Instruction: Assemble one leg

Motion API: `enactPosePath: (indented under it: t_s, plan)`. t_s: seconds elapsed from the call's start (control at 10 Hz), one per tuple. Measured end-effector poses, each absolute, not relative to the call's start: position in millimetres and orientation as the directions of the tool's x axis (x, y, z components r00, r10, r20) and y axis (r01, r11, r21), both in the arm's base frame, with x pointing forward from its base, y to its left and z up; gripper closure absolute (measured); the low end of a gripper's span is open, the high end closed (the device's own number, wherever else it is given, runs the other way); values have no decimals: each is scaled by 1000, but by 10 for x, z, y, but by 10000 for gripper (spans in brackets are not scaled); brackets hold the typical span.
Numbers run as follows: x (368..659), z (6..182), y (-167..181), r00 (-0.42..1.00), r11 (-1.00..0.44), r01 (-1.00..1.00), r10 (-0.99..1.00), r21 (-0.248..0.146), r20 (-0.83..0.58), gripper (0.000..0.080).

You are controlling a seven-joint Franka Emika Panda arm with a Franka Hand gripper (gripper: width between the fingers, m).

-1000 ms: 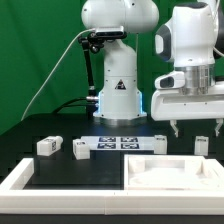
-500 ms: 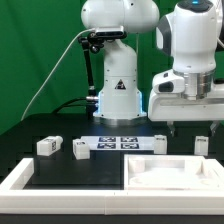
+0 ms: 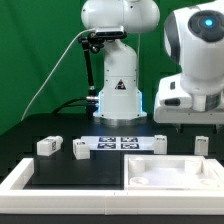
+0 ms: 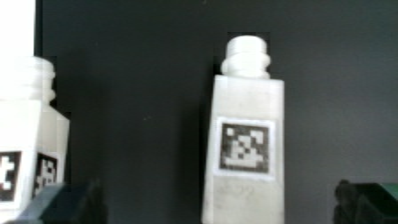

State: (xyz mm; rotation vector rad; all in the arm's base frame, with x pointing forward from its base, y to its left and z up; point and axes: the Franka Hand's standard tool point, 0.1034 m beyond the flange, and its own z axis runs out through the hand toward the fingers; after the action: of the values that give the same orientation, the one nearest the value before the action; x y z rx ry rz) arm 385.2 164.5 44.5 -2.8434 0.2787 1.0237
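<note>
Black surface [image 3: 70, 170] is carrying the parts before a green backdrop [image 3: 30, 50]; we are seeing the end effector [image 4: 212, 203] hanging wide open and gripping nothing; the leg [image 4: 249, 140] is resting on the surface between the dark fingertips [image 4: 370, 200], touching neither, its tag facing the wrist camera; a second leg [image 4: 25, 140] is resting just beside it.

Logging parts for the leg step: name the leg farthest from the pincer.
The leg at the exterior view's far left; the other three legs stand closer to the pincer, which hangs on the right.
</note>
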Motion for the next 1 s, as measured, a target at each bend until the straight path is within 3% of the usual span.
enactPosePath:
  t_s: [0.2, 1.0]
  plan:
    - [3796, 376, 1636, 636, -975, -221, -122, -28, -762, 150]
    - [3607, 99, 1781, 605, -977, -214, -142, 11, -783, 150]
